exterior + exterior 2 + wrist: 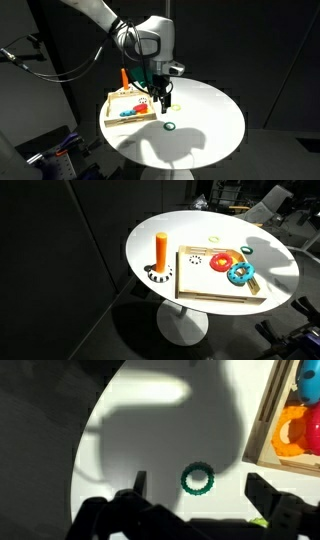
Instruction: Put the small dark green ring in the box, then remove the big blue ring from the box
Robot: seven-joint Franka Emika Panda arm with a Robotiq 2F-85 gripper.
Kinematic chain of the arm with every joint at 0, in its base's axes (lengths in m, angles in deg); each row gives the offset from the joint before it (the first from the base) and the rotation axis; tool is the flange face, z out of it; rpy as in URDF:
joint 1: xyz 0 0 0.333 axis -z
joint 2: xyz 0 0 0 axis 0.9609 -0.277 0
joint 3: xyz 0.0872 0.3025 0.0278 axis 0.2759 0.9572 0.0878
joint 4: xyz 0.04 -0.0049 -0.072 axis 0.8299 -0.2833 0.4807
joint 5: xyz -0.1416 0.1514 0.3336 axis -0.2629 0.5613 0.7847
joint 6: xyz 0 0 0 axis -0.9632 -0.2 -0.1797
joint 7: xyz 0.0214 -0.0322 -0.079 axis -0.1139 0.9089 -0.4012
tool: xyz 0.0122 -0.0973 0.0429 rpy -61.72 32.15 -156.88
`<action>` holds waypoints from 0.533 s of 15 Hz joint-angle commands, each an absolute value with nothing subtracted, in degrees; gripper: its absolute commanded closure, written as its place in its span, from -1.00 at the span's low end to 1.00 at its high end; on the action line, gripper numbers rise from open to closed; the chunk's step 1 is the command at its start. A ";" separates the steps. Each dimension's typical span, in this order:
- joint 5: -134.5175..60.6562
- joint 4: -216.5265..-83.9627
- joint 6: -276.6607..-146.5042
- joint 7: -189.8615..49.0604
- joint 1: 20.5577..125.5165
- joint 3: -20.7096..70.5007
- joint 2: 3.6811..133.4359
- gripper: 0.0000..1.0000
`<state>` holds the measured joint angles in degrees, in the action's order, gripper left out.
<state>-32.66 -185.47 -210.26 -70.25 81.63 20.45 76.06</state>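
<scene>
Neither step is done: the small dark green ring (186,479) lies on the tabletop (150,430) outside the box (262,422), well below the pincer's (196,482) spread jaws, and the big blue ring (232,275) sits inside the box.

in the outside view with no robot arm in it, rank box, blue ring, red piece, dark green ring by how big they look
In an exterior view:
1. the box
2. the big blue ring and the red piece, too alike to rank
3. the small dark green ring, though it lies farther back
</scene>
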 commanded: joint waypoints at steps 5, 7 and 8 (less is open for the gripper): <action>-34.70 -178.11 -215.01 -74.09 80.17 20.29 64.53 -1.00; -34.38 -175.95 -215.58 -74.25 80.18 20.26 61.55 -1.00; -34.25 -174.76 -215.74 -74.23 80.21 20.28 60.02 -1.00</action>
<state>-33.74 -179.24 -215.47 -72.65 80.40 20.51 64.47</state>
